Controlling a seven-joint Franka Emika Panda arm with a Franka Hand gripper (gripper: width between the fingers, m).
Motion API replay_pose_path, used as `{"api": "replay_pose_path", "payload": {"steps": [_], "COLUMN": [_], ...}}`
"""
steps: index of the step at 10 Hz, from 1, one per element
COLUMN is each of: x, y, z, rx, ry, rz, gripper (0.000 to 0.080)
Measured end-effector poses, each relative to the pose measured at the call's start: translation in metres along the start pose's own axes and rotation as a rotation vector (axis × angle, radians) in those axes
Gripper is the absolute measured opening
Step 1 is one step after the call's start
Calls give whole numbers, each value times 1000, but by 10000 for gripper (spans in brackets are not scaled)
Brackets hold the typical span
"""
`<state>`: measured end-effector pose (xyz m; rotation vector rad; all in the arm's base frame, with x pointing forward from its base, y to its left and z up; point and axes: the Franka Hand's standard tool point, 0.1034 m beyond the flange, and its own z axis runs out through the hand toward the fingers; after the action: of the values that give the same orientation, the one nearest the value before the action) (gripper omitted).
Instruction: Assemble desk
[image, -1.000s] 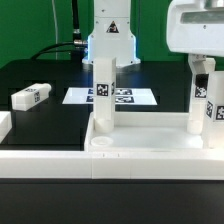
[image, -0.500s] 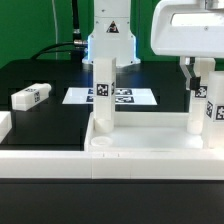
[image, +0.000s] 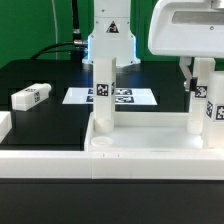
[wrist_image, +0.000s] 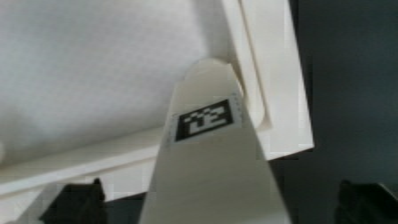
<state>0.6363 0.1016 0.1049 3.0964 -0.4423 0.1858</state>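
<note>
I see gripper (image: 201, 72) open, straddling upright leg (image: 202, 105) at right of frame, on desk top (image: 150, 145). Seating probably incomplete; closing off-centre may tilt leg, jam socket. Spare leg (image: 31, 97) lies left.

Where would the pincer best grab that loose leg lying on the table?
Probably around the middle of the loose leg, coming straight down from above. It lies flat on its side, apart from everything else, and its straight parallel long faces suit two fingers closing across it.

Bright, even light with soft shadows; both views are soft and slightly blurred.
</note>
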Motion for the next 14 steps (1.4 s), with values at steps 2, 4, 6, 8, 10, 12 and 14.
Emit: {"api": "replay_pose_path", "payload": {"steps": [2,4,6,8,10,12,14], "x": [0,0,1,1,1,2,4], "y": [0,0,0,0,0,4,12], "z": [0,0,0,0,0,0,0], "rx": [-1,-8,-9,-9,-7,-12,-20], "ry": [1,5,6,6,6,8,11], "rz": [-106,-191,-202,-162,-133,-9,126], "gripper": [649,649,635,289,290,290,290]}}
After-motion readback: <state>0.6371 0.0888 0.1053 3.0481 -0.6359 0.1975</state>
